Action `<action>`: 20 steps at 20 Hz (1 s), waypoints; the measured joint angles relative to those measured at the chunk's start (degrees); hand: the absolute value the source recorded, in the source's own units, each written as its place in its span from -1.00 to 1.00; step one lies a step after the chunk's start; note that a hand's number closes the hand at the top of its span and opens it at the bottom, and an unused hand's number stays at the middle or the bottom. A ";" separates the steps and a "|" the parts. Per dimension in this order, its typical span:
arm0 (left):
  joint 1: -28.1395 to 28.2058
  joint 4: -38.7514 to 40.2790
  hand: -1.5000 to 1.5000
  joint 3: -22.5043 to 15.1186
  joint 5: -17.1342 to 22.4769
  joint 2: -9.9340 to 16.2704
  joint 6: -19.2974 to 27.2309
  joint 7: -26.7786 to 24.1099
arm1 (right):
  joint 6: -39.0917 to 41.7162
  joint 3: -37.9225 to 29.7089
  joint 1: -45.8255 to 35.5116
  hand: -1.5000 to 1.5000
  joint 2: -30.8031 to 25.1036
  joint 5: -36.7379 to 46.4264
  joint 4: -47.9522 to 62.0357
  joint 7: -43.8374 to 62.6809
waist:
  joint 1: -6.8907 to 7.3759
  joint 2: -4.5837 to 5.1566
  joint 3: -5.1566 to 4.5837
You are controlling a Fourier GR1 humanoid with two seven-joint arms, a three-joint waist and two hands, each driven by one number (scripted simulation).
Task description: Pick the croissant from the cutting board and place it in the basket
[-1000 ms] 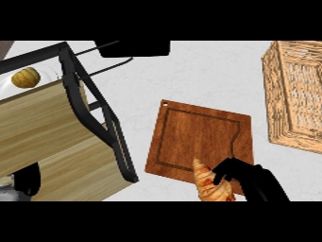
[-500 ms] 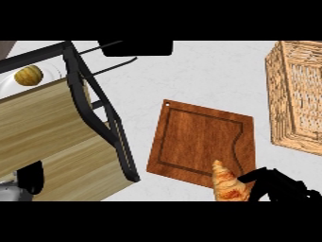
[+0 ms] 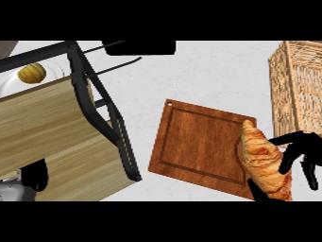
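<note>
My right hand [image 3: 304,158] curls round the croissant [image 3: 264,159] beside the cutting board [image 3: 201,144]; swinging low, I'd risk clipping the basket [image 3: 304,90] wall

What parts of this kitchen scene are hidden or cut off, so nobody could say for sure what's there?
All in the head view:
- Basket: its right side runs past the picture's edge, so its inside is mostly unseen.
- Right hand: its palm is partly behind the croissant, and its forearm is cut off below.
- Left hand: cut off by the picture's bottom edge.
- Plate: partly covered by the shelf's frame.
</note>
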 measured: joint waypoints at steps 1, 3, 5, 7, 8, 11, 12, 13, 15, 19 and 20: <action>-0.13 0.02 0.00 -0.08 -0.26 -0.05 0.07 0.24 | 0.74 -1.52 -2.71 1.00 -0.16 -0.14 0.17 1.79 | 0.10 0.01 -0.01; -0.25 0.04 0.00 -0.17 -0.88 -0.34 0.49 0.21 | 2.03 -4.96 -8.15 1.00 -0.58 -0.42 0.59 5.32 | 0.26 0.03 -0.04; -0.44 0.04 0.00 -0.08 -0.75 -0.59 0.41 0.43 | 2.11 -9.10 -13.45 1.00 -1.47 -1.38 2.32 7.05 | 0.44 0.09 -0.04; -0.70 0.43 0.00 -0.08 -0.65 -0.50 -0.18 0.41 | 2.73 -12.70 -18.85 1.00 -2.58 -2.80 3.37 9.89 | 0.55 0.01 0.06; -0.73 0.51 0.00 -0.08 -0.66 -0.48 -0.36 0.25 | 2.67 -14.90 -21.41 1.00 -3.34 -4.12 4.20 10.73 | 0.58 0.01 0.09; -0.77 0.40 0.00 0.04 -0.29 -0.58 -0.90 0.61 | 1.10 -20.32 -27.68 1.00 -5.89 -6.42 8.60 11.77 | 0.72 0.07 0.07; -0.83 0.50 0.00 0.06 -0.30 -0.66 -0.97 0.37 | 0.08 -21.92 -29.83 1.00 -6.76 -6.82 10.87 11.62 | 0.79 0.09 0.10; -0.84 0.71 0.00 0.10 -0.27 -0.68 -1.16 -0.21 | -0.74 -23.50 -32.07 1.00 -7.86 -7.18 12.99 11.72 | 0.84 0.08 0.15; -0.95 0.74 0.00 0.10 -0.63 -0.93 -0.92 -0.04 | -2.69 -26.48 -34.57 1.00 -10.03 -7.76 17.55 10.08 | 0.94 0.09 0.15; -0.96 0.59 0.00 0.36 -0.56 -1.09 -1.29 0.24 | -5.12 -31.19 -37.26 1.00 -14.65 -9.60 25.85 6.72 | 0.91 0.13 0.15; -1.02 0.53 0.00 0.42 -0.44 -1.08 -1.47 0.61 | -5.53 -32.30 -37.73 1.00 -15.94 -10.22 28.24 5.58 | 0.92 0.14 0.13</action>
